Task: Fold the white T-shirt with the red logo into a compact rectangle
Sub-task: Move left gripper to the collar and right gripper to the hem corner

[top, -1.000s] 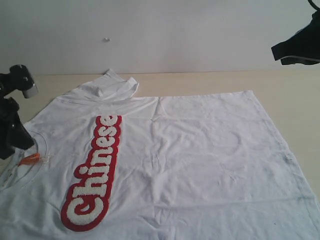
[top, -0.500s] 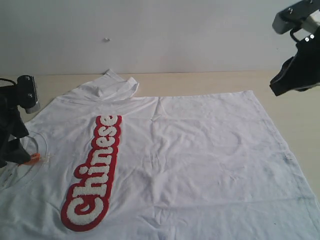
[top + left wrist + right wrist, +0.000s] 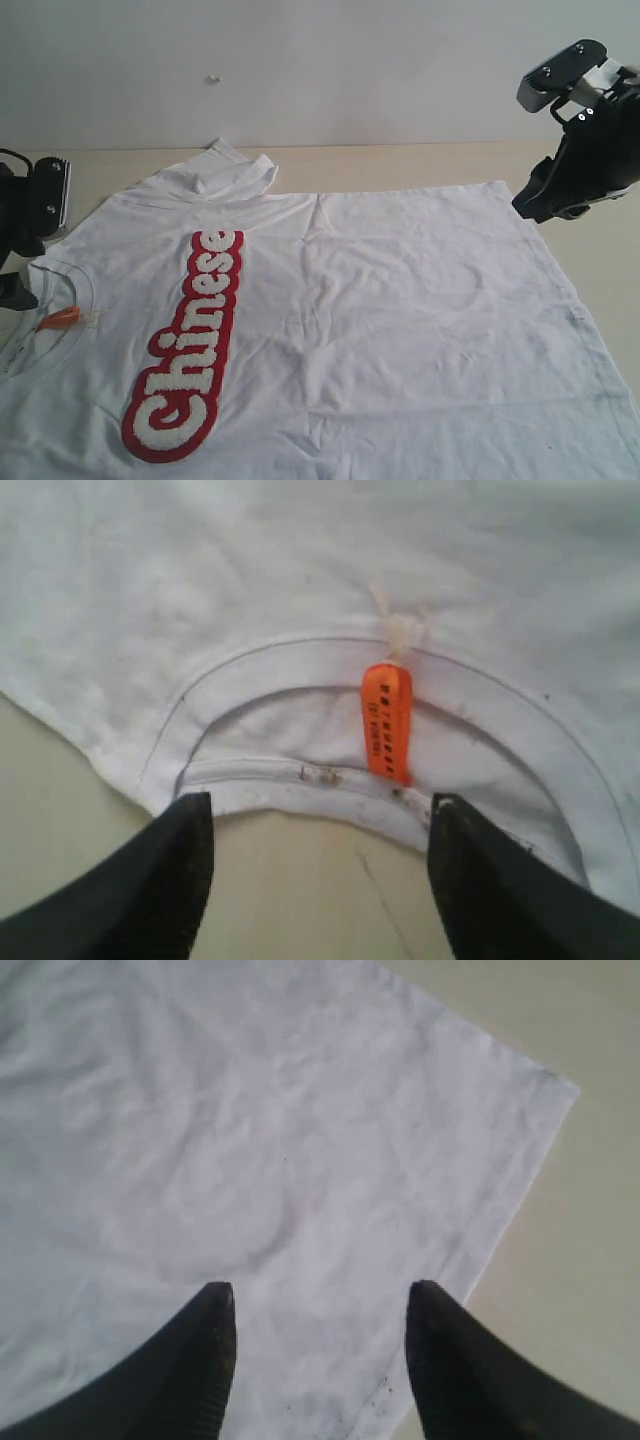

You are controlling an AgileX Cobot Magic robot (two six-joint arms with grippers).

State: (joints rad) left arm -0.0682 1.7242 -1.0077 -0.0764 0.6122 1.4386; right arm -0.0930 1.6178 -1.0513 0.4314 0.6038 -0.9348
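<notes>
Left gripper point(image 3: 318, 812) is hanging released, nothing in it, white T-shirt point(image 3: 400, 300) collar point(image 3: 280, 670) just ahead; right gripper point(image 3: 320, 1295) is hovering released too, fabric right beneath it.

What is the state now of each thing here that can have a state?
white T-shirt: spread flat, front up, not yet folded.
red logo: face up, uncovered.
orange neck tag: lying flat at the collar.
left gripper: open, empty, over the collar.
right gripper: open, empty, over a shirt corner.
</notes>
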